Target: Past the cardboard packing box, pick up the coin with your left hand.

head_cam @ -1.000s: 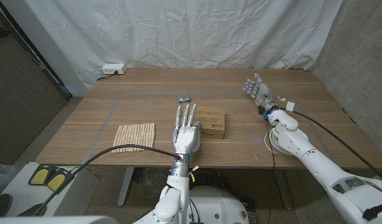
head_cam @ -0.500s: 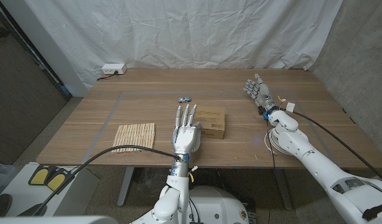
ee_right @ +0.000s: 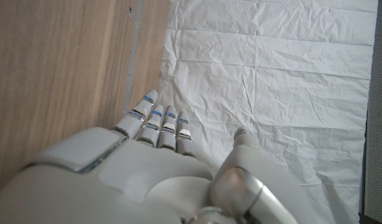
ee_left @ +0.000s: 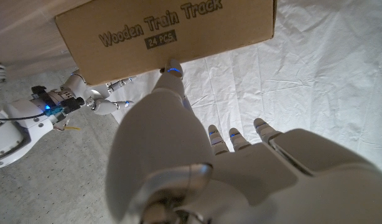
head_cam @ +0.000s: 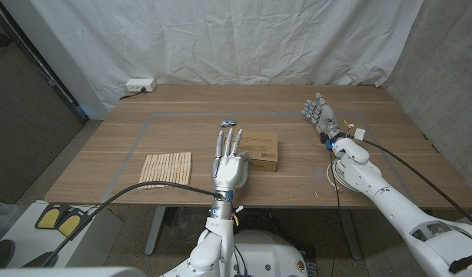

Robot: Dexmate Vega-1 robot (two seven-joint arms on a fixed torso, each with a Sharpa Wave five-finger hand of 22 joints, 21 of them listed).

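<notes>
The coin [head_cam: 228, 122] is a small grey-blue thing on the table, just beyond the far left corner of the cardboard packing box [head_cam: 261, 149]. My left hand [head_cam: 230, 160] is raised beside the box's left end, fingers straight and spread toward the coin, holding nothing. In the left wrist view the box [ee_left: 166, 28], printed "Wooden Train Track", lies just past my left hand [ee_left: 203, 168]. My right hand [head_cam: 320, 114] is at the table's right side with fingers apart and empty; it also appears as my right hand [ee_right: 147, 162] beside the wood.
A row of wooden slats [head_cam: 165, 169] lies left of my left hand, near the front edge. A white power strip [head_cam: 140, 85] sits at the table's [head_cam: 105, 158] far left corner. Tape lines mark a rectangle on the wood. A white curtain hangs behind.
My right hand has shifted slightly to the right. My left hand, the box and the coin stay where they were.
</notes>
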